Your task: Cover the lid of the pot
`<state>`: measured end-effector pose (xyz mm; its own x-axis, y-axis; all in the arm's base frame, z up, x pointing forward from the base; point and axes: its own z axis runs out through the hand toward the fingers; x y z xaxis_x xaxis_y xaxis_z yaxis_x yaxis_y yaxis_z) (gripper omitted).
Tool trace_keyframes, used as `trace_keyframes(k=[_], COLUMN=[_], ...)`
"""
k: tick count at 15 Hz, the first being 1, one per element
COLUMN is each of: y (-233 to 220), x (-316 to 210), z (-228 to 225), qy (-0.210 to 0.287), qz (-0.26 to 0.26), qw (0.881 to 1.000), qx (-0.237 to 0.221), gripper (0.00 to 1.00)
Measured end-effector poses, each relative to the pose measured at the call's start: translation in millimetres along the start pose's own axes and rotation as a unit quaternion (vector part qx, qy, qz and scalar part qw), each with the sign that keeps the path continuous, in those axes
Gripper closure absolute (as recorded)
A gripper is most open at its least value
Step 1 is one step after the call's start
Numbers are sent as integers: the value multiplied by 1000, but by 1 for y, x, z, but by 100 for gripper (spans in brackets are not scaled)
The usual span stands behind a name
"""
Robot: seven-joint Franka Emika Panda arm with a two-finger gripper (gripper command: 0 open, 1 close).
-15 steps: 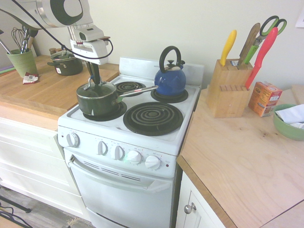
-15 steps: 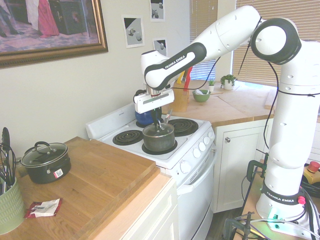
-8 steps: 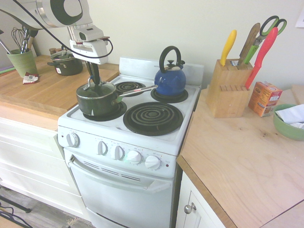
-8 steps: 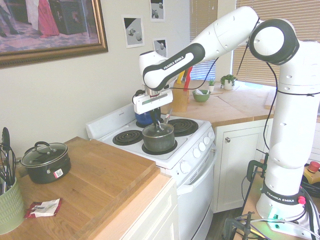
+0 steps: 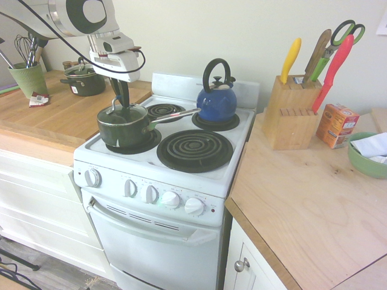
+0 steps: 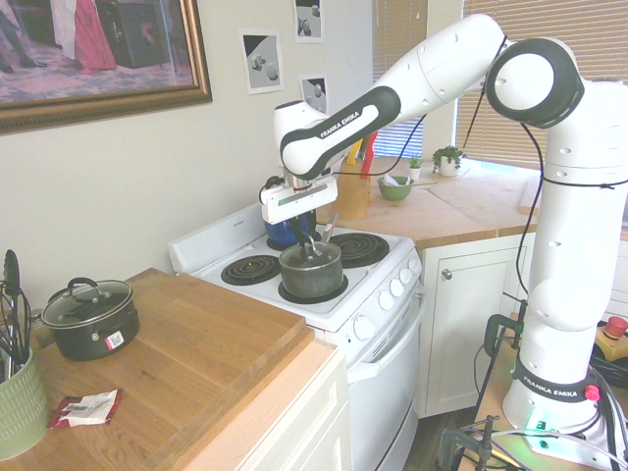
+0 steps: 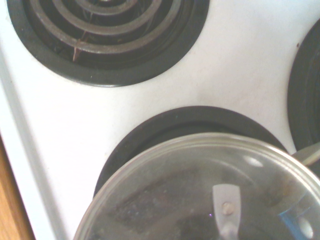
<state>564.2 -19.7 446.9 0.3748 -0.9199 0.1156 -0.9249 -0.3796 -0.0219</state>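
lid sits on the pot, pot handle aimed at the kettle.
your lid (image 5: 123, 113) lies flat and level over the pot (image 5: 124, 132), on the stove's (image 5: 136, 171) front burner nearest the wooden counter (image 5: 60, 118); being round, it has no long axis of its own, but the pot's long axis runs along its one straight handle (image 5: 175, 118), which in the first exterior view points right and slightly up. your gripper (image 5: 123, 104) points straight down at the lid's top handle (image 6: 312, 249); it is slightly open and still opening, but you cannot tell whether it has hold of that handle. you have one lid on one pot, one blue kettle (image 5: 216, 104), one squat pot (image 6: 95, 332) with its own cover, four burners, five knobs, three knives in one block (image 5: 290, 115), and one pair of scissors (image 5: 335, 45).
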Motion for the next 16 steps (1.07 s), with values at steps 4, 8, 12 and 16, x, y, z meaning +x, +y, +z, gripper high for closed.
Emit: trace_keyframes(k=[4,8,12,16], y=[-2,0,9,26], x=[-2,-13,-16,-26], z=[-3,-37,-95,-177], qy=[-3,-1,10,21], qz=[-3,-10,-6,-3], qw=[1000,1000,998,995], qx=[4,26,58,102], gripper=[0,0,0,0])
